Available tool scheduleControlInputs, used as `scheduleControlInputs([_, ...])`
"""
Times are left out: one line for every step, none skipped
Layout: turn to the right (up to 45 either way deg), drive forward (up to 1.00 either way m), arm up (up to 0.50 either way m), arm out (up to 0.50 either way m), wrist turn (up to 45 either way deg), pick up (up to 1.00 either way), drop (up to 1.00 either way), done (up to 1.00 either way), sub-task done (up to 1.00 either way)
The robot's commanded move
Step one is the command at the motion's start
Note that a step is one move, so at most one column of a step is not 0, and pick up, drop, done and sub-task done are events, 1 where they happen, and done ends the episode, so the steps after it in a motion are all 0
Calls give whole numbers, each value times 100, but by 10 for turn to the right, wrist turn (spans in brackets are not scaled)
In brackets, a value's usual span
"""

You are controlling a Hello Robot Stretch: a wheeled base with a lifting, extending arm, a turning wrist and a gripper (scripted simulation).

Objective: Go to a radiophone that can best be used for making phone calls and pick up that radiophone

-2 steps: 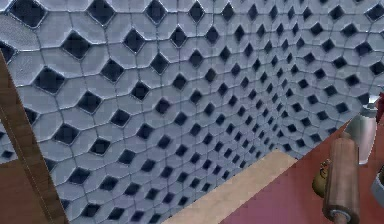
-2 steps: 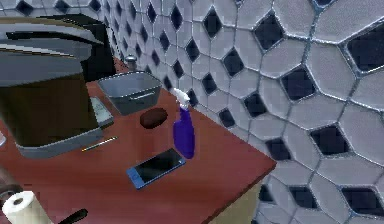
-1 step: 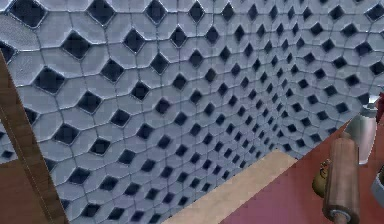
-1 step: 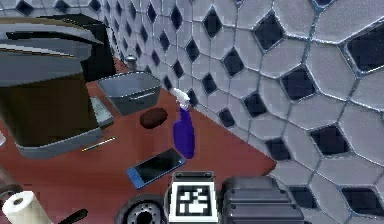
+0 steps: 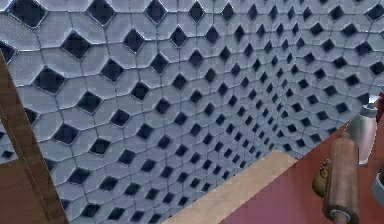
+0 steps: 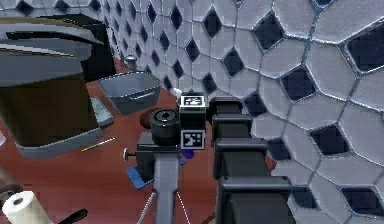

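Where a red-brown countertop (image 6: 115,125) meets a wall of grey-blue tiles with dark diamond insets (image 5: 150,80), the dark square arm (image 6: 240,170) rises from the arm side view's bottom edge. Its gripper (image 6: 152,135) sits at centre; whether it holds anything cannot be told. Just lower left lies a small blue object (image 6: 135,176), too small to name as the radiophone. At upper left stand a grey tray (image 6: 135,92) and a dark brown box (image 6: 50,110).

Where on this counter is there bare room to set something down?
Forward view: the red counter is bare between the tiled wall and the rolling pin. Arm side view: a bare patch lies between the dark appliance, the paper roll and the gripper. It is crowded around the grey tray.
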Motion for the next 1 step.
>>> scheduleControlInputs([0,0,0,0,450,0,0,0,0])
